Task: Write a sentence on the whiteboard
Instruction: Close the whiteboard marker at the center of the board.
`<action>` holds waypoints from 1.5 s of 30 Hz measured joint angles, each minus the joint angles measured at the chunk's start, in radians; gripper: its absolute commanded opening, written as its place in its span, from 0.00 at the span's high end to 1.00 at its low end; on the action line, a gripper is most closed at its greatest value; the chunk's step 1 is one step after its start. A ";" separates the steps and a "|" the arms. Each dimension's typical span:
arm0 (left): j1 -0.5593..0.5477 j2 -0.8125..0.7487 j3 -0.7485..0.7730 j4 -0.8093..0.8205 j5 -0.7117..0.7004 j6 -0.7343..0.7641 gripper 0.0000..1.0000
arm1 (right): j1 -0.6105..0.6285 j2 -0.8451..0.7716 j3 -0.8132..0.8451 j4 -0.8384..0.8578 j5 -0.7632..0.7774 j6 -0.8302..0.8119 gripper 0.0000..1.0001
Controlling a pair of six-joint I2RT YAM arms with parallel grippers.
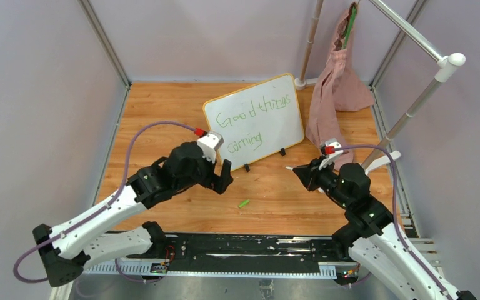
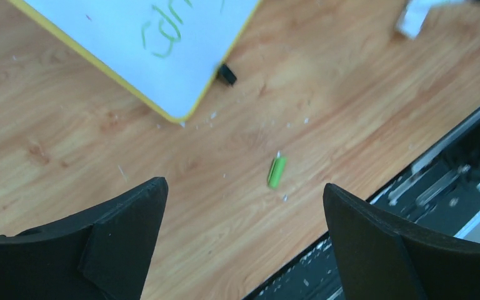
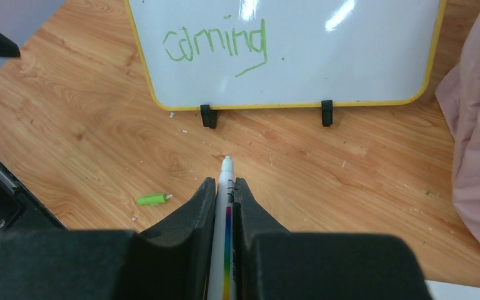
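My right gripper (image 3: 225, 182) is clenched on the marker (image 3: 227, 164). The barrel runs straight down the slot between my two fingers and only the white tip pokes out ahead, so the pen works as an extension of my wrist and goes wherever I aim. I hold it well above the wooden table (image 1: 162, 112), short of the whiteboard (image 1: 254, 119) and not touching it. The board stands towards the far middle of the table, propped on its two small black feet (image 3: 207, 115) and leaning back. I judge the lean is what lets me reach its face with a forward stroke and not only from straight above. Green writing on it reads "Good things" on the upper line and "coming" beneath, with a stroke under the last letters, so the sentence looks finished or very nearly so. My left gripper (image 2: 244, 184) is spread wide and grasps nothing. It moves just off the board's near left corner, where I take it to be on its way to pick up the green cap. The little green cap (image 1: 243, 203) lies on the bare wood between my two arms, near the front rail. It is apart from the board and from both grippers, within reach for when the marker needs closing. A pink cloth (image 1: 334, 94) hangs at the far right, behind and beside the board's right edge, clear of the line my pen takes.
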 measured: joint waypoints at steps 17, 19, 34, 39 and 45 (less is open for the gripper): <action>-0.232 0.382 -0.004 -0.078 0.031 0.056 0.49 | 0.000 -0.177 0.002 -0.123 0.000 0.026 1.00; -0.232 0.442 -0.002 -0.063 0.045 0.063 0.51 | 0.000 -0.177 -0.001 -0.129 0.000 0.029 1.00; -0.232 0.710 0.117 0.003 0.093 0.107 0.50 | 0.000 -0.220 -0.008 -0.153 0.003 0.031 1.00; -0.232 0.762 0.148 0.008 0.096 0.117 0.49 | 0.000 -0.220 -0.008 -0.157 0.004 0.031 1.00; -0.232 0.805 0.150 0.006 0.097 0.128 0.50 | 0.000 -0.220 -0.008 -0.160 0.006 0.031 1.00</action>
